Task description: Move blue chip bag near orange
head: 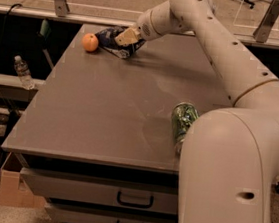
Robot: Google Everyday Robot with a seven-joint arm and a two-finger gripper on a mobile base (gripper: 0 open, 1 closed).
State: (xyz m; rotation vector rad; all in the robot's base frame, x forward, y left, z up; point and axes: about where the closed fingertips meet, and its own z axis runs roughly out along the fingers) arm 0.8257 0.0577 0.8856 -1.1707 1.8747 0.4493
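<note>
The blue chip bag (109, 38) is a crinkled navy bag lying at the far left of the grey table (104, 109). The orange (90, 42) sits just left of it, close to or touching the bag's left end, near the table's far left corner. My gripper (127, 37) is at the bag's right end, with its pale fingers over the bag. The arm reaches in from the right, across the far side of the table. The part of the bag under the gripper is hidden.
A green metal can (182, 123) lies on its side near the table's right front, next to my white base (232, 184). Drawers (134, 199) sit under the front edge. A plastic bottle (22, 71) and a cardboard box (15, 185) are left of the table.
</note>
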